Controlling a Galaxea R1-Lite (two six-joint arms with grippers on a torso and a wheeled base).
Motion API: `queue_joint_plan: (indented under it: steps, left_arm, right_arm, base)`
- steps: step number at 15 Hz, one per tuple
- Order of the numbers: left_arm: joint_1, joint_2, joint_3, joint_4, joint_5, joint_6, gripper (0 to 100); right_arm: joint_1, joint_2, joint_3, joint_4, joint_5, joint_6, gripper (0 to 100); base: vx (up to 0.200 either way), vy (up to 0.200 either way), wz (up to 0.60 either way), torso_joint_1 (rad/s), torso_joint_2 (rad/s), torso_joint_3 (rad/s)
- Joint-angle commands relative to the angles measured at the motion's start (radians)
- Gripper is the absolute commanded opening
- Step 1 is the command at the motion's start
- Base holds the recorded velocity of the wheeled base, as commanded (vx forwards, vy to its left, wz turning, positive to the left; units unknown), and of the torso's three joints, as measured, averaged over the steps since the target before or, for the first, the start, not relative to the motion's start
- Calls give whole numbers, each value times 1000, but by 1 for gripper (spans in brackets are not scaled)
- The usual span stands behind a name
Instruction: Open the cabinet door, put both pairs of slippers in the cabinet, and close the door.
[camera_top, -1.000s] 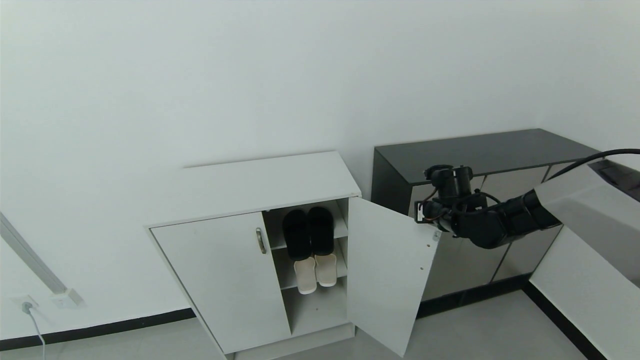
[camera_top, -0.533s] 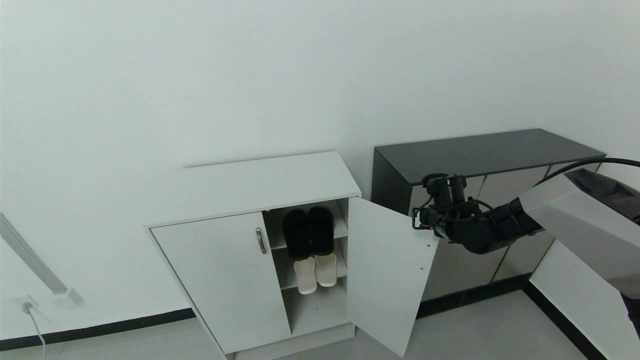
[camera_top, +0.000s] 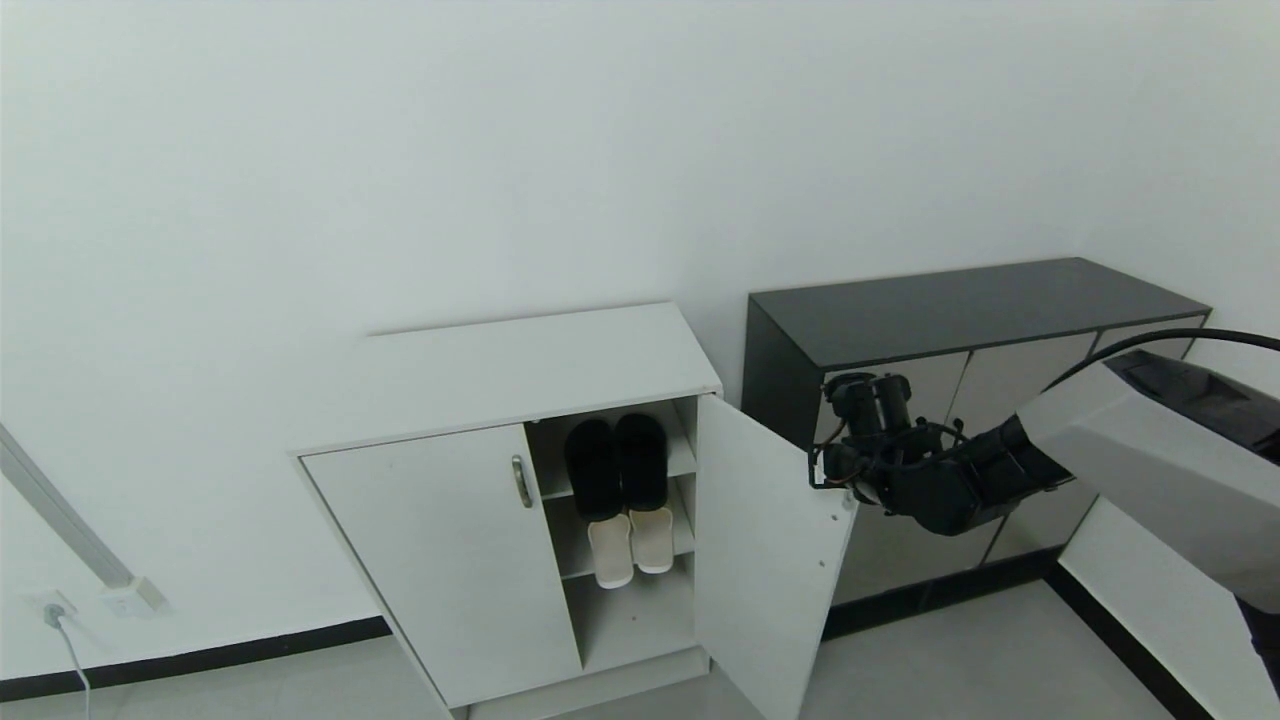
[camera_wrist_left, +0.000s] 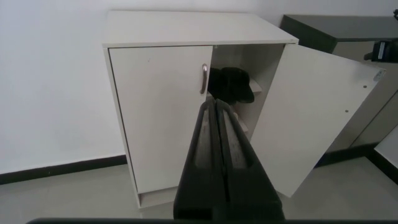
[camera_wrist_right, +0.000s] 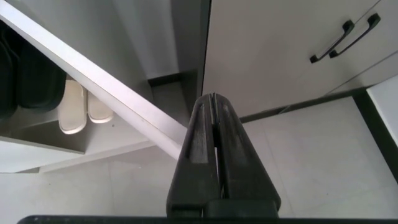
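From the head view, the white cabinet (camera_top: 520, 370) stands against the far wall. Its left door (camera_top: 450, 560) is closed and its right door (camera_top: 770, 540) swung out toward the near right. The right arm's wrist sits just beside that door's free edge, near its top corner, on the outer face.

Inside the opening, the black slippers (camera_top: 618, 465) rest side by side on the upper shelf, heels hanging over its front. The cream slippers (camera_top: 630, 545) lie as a pair on the shelf below, directly under them.

A dark sideboard (camera_top: 960, 300) stands just right of the cabinet, and a wall socket (camera_top: 50, 607) with a cable is low on the far left.

The right wrist view adds the close detail. The right tool (camera_wrist_right: 212, 98) has its fingers pressed together and holds nothing. Its tip lies over the pale edge of the right door, which runs across as a slanted strip; whether they touch cannot be told. Beyond that edge are the cream slippers, the dark ends of the black pair, the grey floor (camera_wrist_right: 311, 162), and the sideboard's pale fronts with black handles (camera_wrist_right: 345, 37).

The left wrist view faces the cabinet from farther back. The left tool (camera_wrist_left: 214, 104) is also pressed together and free of any object, well apart from the cabinet. It points toward the metal handle (camera_wrist_left: 203, 77) on the left door, with the black slippers behind.
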Motion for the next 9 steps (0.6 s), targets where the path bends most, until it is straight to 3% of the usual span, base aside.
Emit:
queue_joint_plan:
  steps: [1, 4, 9]
  left_arm:
    - [0, 0, 0, 0, 1, -1, 0]
    - [0, 0, 0, 0, 1, -1, 0]
    - [0, 0, 0, 0, 1, -1, 0]
  right_arm:
    - [67, -63, 83, -42, -14, 0, 0]
    - [146, -137, 177, -116, -29, -11, 0]
    - [166, -200, 226, -119, -23, -49, 0]
  base:
    - [0, 0, 0, 0, 0, 0]
    - [0, 0, 0, 0, 0, 0]
    - [0, 0, 0, 0, 0, 0]
